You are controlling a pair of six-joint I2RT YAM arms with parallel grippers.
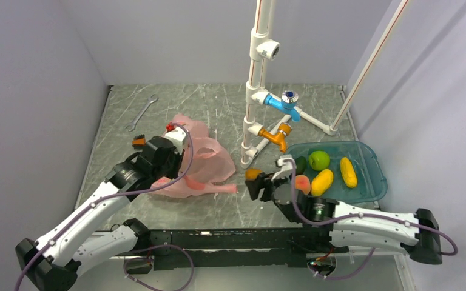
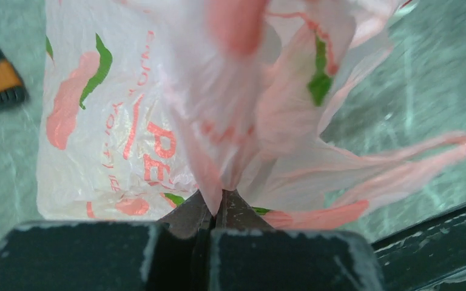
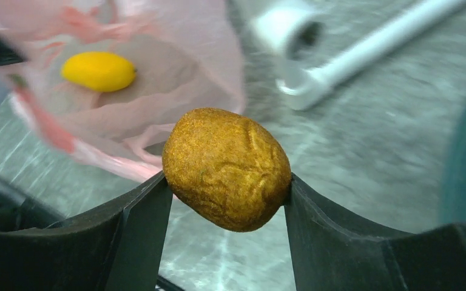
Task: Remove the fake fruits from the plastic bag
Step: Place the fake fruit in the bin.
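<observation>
My left gripper (image 1: 179,136) is shut on a pinched fold of the pink plastic bag (image 1: 205,159), holding part of it up off the table; the closed jaws (image 2: 217,210) show bag film squeezed between them. One yellow fruit (image 3: 99,71) lies inside the bag's open mouth. My right gripper (image 1: 255,183) is shut on a small orange-brown fruit (image 3: 226,168), held above the table between the bag and the tub. A green apple (image 1: 319,160), a dark avocado (image 1: 301,163), a peach (image 1: 303,182) and two yellow mangoes (image 1: 322,182) lie in the tub.
The teal see-through tub (image 1: 370,182) stands at the right. A white pipe stand (image 1: 256,91) with blue and orange taps rises just behind the right gripper. A wrench (image 1: 141,113) and a small orange-black brush (image 1: 138,142) lie left of the bag. Walls enclose three sides.
</observation>
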